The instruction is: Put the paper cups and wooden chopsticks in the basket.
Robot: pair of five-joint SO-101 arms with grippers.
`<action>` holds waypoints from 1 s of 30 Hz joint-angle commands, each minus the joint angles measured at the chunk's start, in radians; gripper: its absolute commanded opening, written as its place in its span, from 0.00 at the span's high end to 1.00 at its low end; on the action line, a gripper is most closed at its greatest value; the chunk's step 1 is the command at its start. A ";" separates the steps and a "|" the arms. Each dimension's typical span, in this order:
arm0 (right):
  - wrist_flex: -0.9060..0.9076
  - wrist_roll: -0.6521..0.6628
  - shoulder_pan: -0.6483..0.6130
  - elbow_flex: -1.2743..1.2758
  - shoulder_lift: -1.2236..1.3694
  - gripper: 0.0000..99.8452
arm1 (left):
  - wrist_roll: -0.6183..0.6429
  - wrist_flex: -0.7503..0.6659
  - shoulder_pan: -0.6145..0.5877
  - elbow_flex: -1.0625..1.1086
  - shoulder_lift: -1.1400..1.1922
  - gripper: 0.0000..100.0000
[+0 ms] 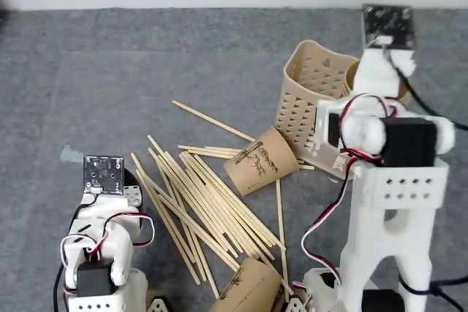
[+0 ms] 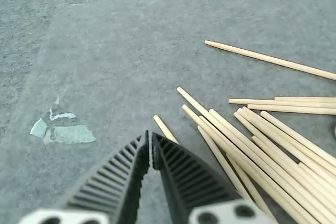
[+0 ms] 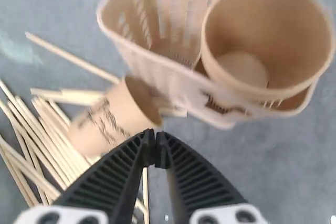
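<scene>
High view sets the basket (image 1: 303, 100) on the counter (image 1: 110, 71) with one paper cup (image 3: 268, 40) inside; nudge its wall and it could tip. The fallen cup (image 1: 261, 160) just beside it may roll when pinched. Chopsticks (image 1: 205, 202) lie flat and could slip from your right fingers (image 3: 115, 177) and left fingers (image 2: 118, 182), both closed, empty.

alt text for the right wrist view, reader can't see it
A tan basket holds a paper cup, mouth up; a second cup lies on its side beside it, by scattered wooden chopsticks. The right gripper has its fingers shut.
</scene>
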 commanded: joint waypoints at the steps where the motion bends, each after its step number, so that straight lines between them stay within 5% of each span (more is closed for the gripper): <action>1: 0.031 -0.009 -0.012 0.091 -0.033 0.99 | -0.003 -0.015 -0.006 0.001 -0.015 0.99; 18: -0.082 -0.064 -0.360 0.365 -0.031 0.98 | -0.009 -0.018 -0.164 -0.022 -0.015 0.99; 23: 0.033 -0.051 -0.441 0.359 -0.042 0.98 | -0.009 -0.021 -0.164 -0.019 -0.015 0.99; 30: 0.027 0.026 -0.432 0.394 -0.033 0.98 | -0.009 -0.021 -0.163 -0.019 -0.015 0.98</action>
